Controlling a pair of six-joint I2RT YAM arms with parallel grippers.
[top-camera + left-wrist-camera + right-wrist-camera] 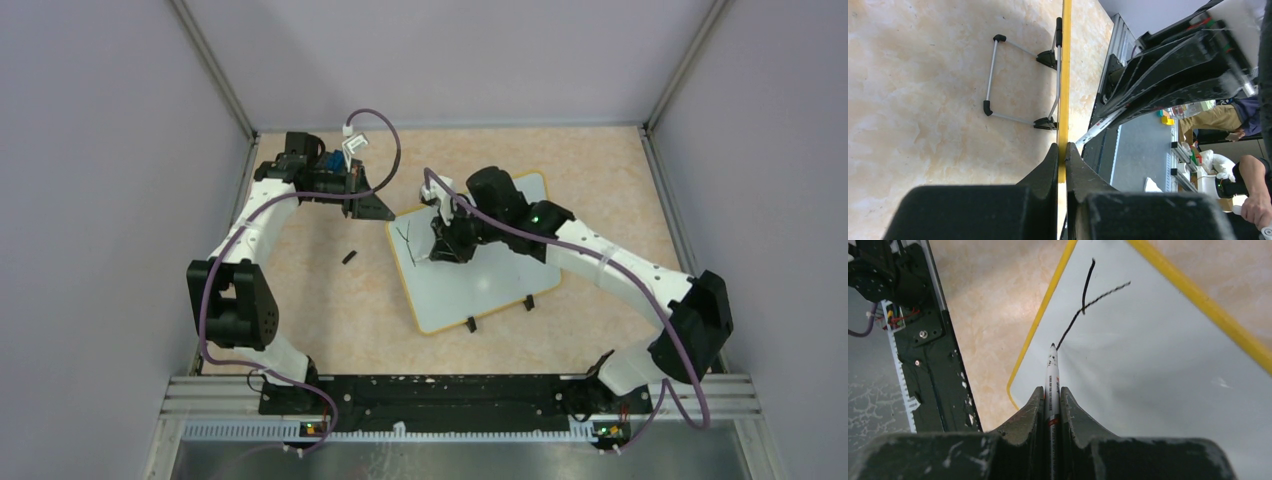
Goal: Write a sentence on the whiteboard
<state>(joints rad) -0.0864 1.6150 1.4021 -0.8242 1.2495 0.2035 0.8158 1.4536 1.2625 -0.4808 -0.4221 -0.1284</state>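
left tool (pixel 1061 150) clenched on whiteboard (pixel 1065 75) rim | right tool (pixel 1051 392) grasping marker (pixel 1051 372), tip near yellow edge

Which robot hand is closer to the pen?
Right. The right gripper is shut on the pen, whose tip is on the whiteboard. The left gripper pinches the board's yellow rim at its far left corner, away from the pen.

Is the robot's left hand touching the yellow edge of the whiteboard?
Touching. The left wrist view shows the left gripper shut on the whiteboard, its thin yellow rim pinched between both fingers with no gap on either side.
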